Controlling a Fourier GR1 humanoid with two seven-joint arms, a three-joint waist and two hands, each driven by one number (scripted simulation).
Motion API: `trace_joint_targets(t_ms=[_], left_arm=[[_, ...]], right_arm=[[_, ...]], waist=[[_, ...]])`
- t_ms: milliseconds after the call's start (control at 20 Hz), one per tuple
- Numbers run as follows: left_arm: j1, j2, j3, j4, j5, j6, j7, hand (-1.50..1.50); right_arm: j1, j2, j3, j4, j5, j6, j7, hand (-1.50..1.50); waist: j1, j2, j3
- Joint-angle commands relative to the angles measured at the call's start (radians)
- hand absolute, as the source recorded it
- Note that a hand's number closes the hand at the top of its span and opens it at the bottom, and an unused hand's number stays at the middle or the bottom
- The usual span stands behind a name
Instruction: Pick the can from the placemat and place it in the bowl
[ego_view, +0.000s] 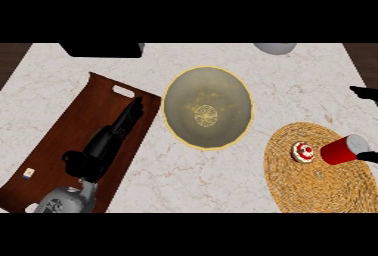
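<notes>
Nearest to me, the grey left forearm comes up from the lower edge, and its left hand (122, 125) lies over a dark wooden tray (44, 160) with fingers stretched straight toward the bowl, holding nothing. It looks idle.

Over on the right, the can (343, 149) is red with a pale grey end, and it stands upright on the right side of the round woven placemat (317, 190). Black fingers of the right hand (367, 156) reach in from the view's edge and meet the can's side. Most of that hand is out of sight, so I cannot tell whether it has closed on the can or only touches it. A small red-and-white round thing (303, 151) lies on the mat just beside the can.

The bowl (177, 85), wide and pale gold with a patterned centre, stands on the marbled worktop (295, 75) between tray and mat. To my mind the can wants a secure hold first, then a lift clear of the bowl's rim and a release over the middle.
</notes>
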Motion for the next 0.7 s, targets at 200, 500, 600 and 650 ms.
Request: trace_joint_targets(t_ms=[200, 500, 600, 650], left_arm=[[-0.025, -0.017, -0.017, -0.006, -0.009, -0.008, 0.027, 0.00], [-0.028, 0.000, 0.049, 0.055, 0.018, -0.043, -0.022, 0.00], [0.004, -0.033, -0.002, 0.004, -0.037, 0.000, 0.010, 0.00], [-0.022, -0.036, 0.024, 0.056, -0.031, -0.011, -0.018, 0.00]], right_arm=[[-0.106, -0.232, 0.219, -0.058, 0.226, 0.256, 0.184, -1.50], [-0.256, -0.253, 0.277, -0.072, 0.200, 0.556, 0.327, -1.50], [-0.243, -0.204, 0.274, -0.120, 0.195, 0.582, 0.404, -1.50], [-0.262, -0.158, 0.285, -0.123, 0.187, 0.606, 0.461, -1.50]], waist=[[0.014, -0.003, -0.004], [0.001, -0.003, -0.003], [-0.013, -0.007, -0.001], [-0.014, -0.006, -0.002]])
